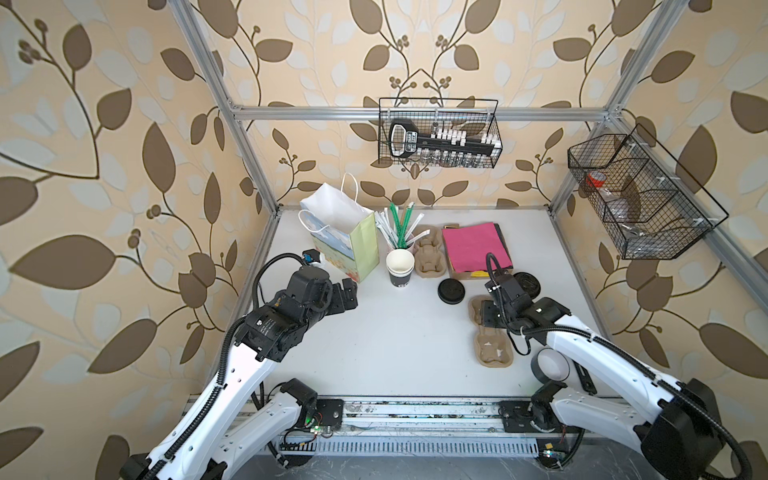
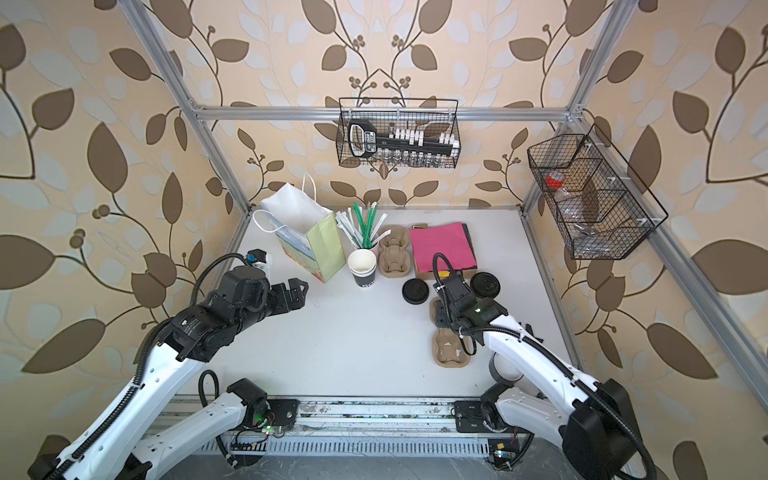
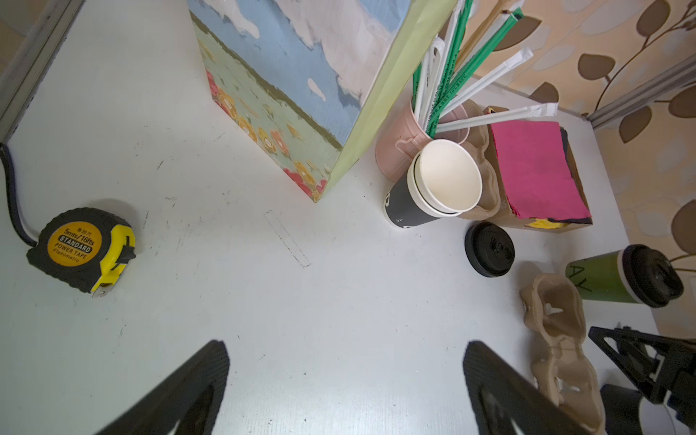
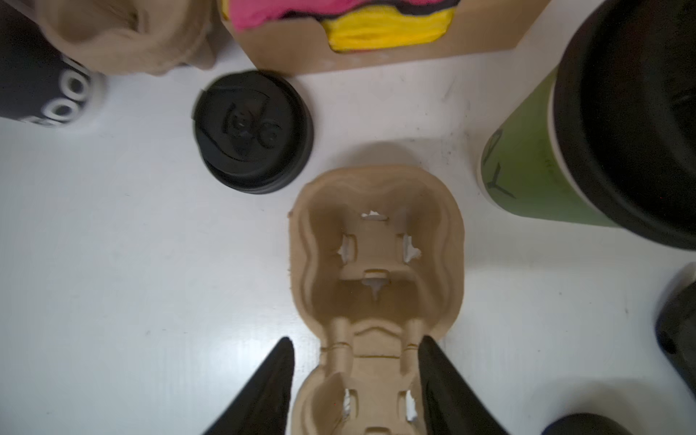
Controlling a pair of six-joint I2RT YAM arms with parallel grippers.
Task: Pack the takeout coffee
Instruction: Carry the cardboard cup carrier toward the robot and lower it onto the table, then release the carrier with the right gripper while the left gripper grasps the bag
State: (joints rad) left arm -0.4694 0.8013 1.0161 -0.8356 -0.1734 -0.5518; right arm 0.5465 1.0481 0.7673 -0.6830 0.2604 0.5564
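The takeout coffee (image 4: 527, 177) stands upright on the bench (image 1: 395, 353). It is to the right of the loose black lid (image 4: 252, 132) and just beside the cardboard napkin box (image 4: 376, 56). Only the wrist views show its green wall. In both top views only its black lid is visible, and the right arm's wrist covers part of that.

The right gripper (image 4: 356, 344) hangs over the pulp cup carrier (image 4: 376, 263). The right wrist view shows its jaws partly apart and astride the carrier's narrow waist. Bare bench shows between one finger and the pulp, so nothing is clamped. The other fingertip sits right at the pulp's edge, and whether it touches cannot be told. From above, the wrist hides these fingers.

The left gripper (image 3: 346, 361) is spread wide over bare bench near the gift bag (image 3: 293, 94), with nothing between its fingers.

Only the left wrist view shows the yellow tape measure (image 3: 81, 248) and the pink holder (image 3: 403, 150) under the wrapped straws. The roll of tape (image 1: 550, 365) shows clearly only in the top views, half under the right arm. The stacked cups (image 1: 400, 266) stand between the bag and a second carrier stack (image 1: 428, 253).

The right wrist view cuts the coffee off at its edge. On the cup's wall only part of the lettering can be read.
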